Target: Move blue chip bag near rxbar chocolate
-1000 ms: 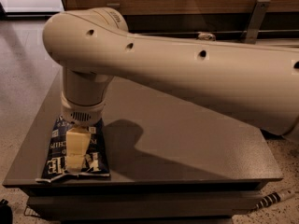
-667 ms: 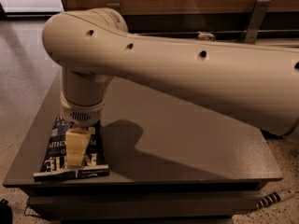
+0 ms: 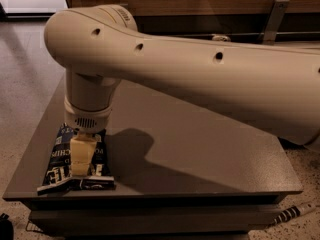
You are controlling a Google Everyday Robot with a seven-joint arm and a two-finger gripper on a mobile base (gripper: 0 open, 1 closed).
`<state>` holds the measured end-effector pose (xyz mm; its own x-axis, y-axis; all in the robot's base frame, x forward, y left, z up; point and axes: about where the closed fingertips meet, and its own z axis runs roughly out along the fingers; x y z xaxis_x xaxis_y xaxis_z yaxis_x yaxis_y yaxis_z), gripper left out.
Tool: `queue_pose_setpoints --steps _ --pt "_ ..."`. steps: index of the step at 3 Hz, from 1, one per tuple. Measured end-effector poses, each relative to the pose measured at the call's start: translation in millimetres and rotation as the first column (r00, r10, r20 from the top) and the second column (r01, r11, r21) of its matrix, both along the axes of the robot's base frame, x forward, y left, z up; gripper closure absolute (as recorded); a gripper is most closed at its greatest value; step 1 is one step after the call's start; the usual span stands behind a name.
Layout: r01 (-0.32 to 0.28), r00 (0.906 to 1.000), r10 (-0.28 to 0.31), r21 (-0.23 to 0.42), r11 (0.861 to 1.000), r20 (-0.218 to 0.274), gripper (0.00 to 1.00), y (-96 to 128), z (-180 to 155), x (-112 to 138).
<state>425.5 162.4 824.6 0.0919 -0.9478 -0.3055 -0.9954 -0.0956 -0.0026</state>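
Speckled floor (image 3: pixel 25 84) surrounds a dark grey table (image 3: pixel 200 154). At the table's front-left corner lies the blue chip bag (image 3: pixel 56 160), its lower end crumpled along the front edge. The tool (image 3: pixel 82 156) points straight down onto the bag's middle, beneath the big cream arm (image 3: pixel 200 79). Whether it is clenched on the bag or released, I cannot tell.

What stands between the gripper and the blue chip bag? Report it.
Nothing visible: the gripper is down on the blue chip bag at the table's front-left corner. The rxbar chocolate is out of view, so that path cannot be judged.
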Motion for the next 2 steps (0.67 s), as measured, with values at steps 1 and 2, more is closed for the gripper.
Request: queue_pose_setpoints --steps 1,2 --pt "0.000 1.0000 0.000 0.000 1.000 0.000 1.00 0.0 1.3 0.0" --pt "0.000 1.0000 0.000 0.000 1.000 0.000 1.00 0.0 1.4 0.0"
